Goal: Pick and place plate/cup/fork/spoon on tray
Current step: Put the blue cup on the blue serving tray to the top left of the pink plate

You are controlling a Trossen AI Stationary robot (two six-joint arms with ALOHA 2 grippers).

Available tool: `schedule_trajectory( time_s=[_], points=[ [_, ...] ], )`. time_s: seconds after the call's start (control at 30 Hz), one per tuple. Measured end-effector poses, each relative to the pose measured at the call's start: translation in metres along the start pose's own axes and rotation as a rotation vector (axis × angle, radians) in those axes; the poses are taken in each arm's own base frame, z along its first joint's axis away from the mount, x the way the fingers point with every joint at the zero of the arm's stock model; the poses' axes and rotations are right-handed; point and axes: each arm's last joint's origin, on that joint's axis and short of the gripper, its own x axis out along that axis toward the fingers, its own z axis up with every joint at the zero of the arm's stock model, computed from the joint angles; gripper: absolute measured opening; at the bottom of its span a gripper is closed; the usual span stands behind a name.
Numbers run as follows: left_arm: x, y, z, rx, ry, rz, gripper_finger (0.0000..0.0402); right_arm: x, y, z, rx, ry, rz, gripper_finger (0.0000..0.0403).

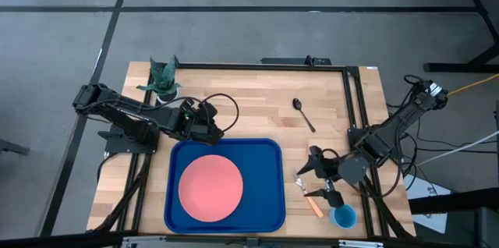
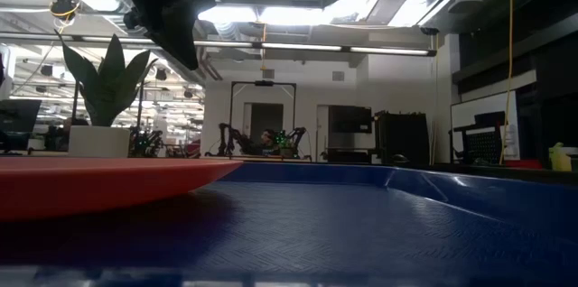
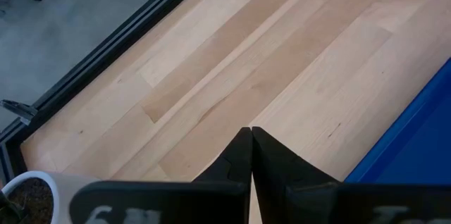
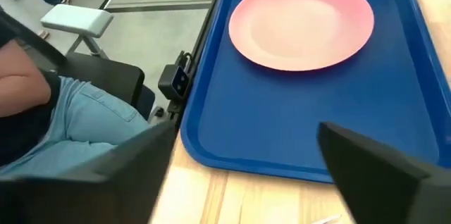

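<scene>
The salmon-pink plate (image 1: 210, 187) lies flat in the left half of the deep-blue tray (image 1: 265, 201); both also show in the right wrist view, the plate (image 4: 303, 23) on the tray (image 4: 282, 125). The fork (image 1: 310, 199), tan handle and pale tines, lies on the table right of the tray. The light-blue cup (image 1: 343, 217) stands near the front right corner. The dark spoon (image 1: 302, 113) lies farther back. My right gripper (image 1: 324, 179) is open over the fork and touches nothing I can see. My left gripper (image 1: 220, 131) is shut and empty by the tray's far edge.
A white pot with a green plant (image 1: 162, 83) stands at the far left corner. A black frame rail (image 1: 352, 100) runs along the table's right side. A person's leg in jeans (image 4: 77, 122) shows beyond the table's near edge.
</scene>
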Motion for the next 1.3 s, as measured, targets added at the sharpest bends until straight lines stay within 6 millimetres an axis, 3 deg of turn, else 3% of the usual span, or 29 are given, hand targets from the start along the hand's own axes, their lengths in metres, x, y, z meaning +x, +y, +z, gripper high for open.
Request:
schedule_trajectory(
  time_s=[0.1,0.23,0.37,0.53,0.6,0.83,0.97,1.13,1.3],
  points=[
    [0.0000,0.0000,0.0000,0.000,0.000,0.000,0.0000,-0.0007,0.0009,-0.0019,-0.005,0.039,0.049,0.0390],
    [0.0000,0.0000,0.0000,0.000,0.000,0.000,0.0000,-0.0009,0.0015,-0.0036,0.017,0.069,0.079,0.0340],
    [0.0000,0.0000,0.0000,0.000,0.000,0.000,0.0000,-0.0010,0.0018,-0.0032,-0.006,0.063,0.080,0.0244],
    [0.0000,0.0000,0.0000,0.000,0.000,0.000,0.0000,-0.0012,0.0019,-0.0034,-0.040,0.063,0.081,0.0052],
    [0.0000,0.0000,0.0000,0.000,0.000,0.000,0.0000,-0.0012,0.0019,-0.0034,-0.052,0.062,0.081,0.0018],
    [0.0000,0.0000,0.0000,0.000,0.000,0.000,0.0000,-0.0012,-0.0008,-0.0017,-0.066,0.009,-0.026,0.0017],
    [0.0000,0.0000,0.0000,0.000,0.000,0.000,0.0000,-0.0014,-0.0023,-0.0034,-0.072,0.018,-0.058,0.0051],
    [0.0000,0.0000,0.0000,0.000,0.000,0.000,0.0000,-0.0014,-0.0027,-0.0036,-0.070,0.018,-0.065,0.0146],
    [0.0000,0.0000,0.0000,0.000,0.000,0.000,0.0000,-0.0014,-0.0016,-0.0032,-0.063,0.019,-0.043,0.0284]
  ],
)
